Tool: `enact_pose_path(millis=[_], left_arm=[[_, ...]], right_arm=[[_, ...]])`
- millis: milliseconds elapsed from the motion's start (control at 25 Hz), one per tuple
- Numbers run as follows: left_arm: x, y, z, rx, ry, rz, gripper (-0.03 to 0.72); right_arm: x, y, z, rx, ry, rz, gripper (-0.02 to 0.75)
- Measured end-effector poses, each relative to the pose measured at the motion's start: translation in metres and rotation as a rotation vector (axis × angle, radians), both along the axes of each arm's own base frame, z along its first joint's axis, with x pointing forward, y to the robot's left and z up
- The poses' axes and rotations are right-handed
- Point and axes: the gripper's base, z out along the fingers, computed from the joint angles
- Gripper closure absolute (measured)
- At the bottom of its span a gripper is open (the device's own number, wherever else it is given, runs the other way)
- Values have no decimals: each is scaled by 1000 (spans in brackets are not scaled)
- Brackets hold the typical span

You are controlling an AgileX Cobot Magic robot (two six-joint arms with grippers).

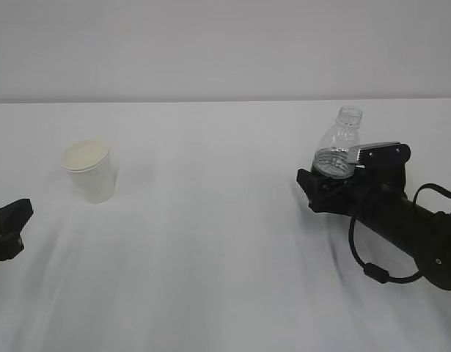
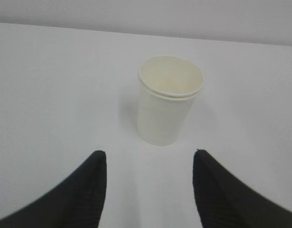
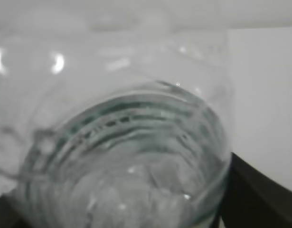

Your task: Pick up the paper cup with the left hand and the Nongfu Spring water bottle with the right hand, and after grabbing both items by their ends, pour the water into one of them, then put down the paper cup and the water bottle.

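- Your left gripper (image 2: 148, 190) stands wide and empty, lined up short of the paper cup (image 2: 167, 107) (upright, far left).
- Your right gripper (image 1: 341, 176) brackets the Nongfu Spring water bottle (image 1: 338, 147); I cannot tell whether it grips.

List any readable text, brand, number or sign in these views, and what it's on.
None readable.
Water bottle: no print legible; the label zone is hidden by the right gripper in the exterior view and is a blur in the right wrist view.
Paper cup: plain, no print.
Grippers: no markings legible.
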Motion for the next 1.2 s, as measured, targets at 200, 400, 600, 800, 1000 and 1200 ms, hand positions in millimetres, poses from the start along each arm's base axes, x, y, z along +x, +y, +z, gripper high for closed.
enact_pose_path(millis=[200, 400, 600, 800, 1000, 1200], left_arm=[[0, 0, 0, 0, 0, 0, 276], [0, 0, 0, 0, 0, 0, 277], [0, 0, 0, 0, 0, 0, 278], [0, 0, 0, 0, 0, 0, 278], [0, 0, 0, 0, 0, 0, 279], [0, 0, 0, 0, 0, 0, 280]], right_arm=[[1, 0, 0, 0, -2, 0, 117], [1, 0, 0, 0, -2, 0, 150], [1, 0, 0, 1, -4, 0, 188], [2, 0, 1, 1, -8, -3, 210], [2, 0, 1, 1, -11, -6, 248], [2, 0, 1, -1, -12, -5, 255]])
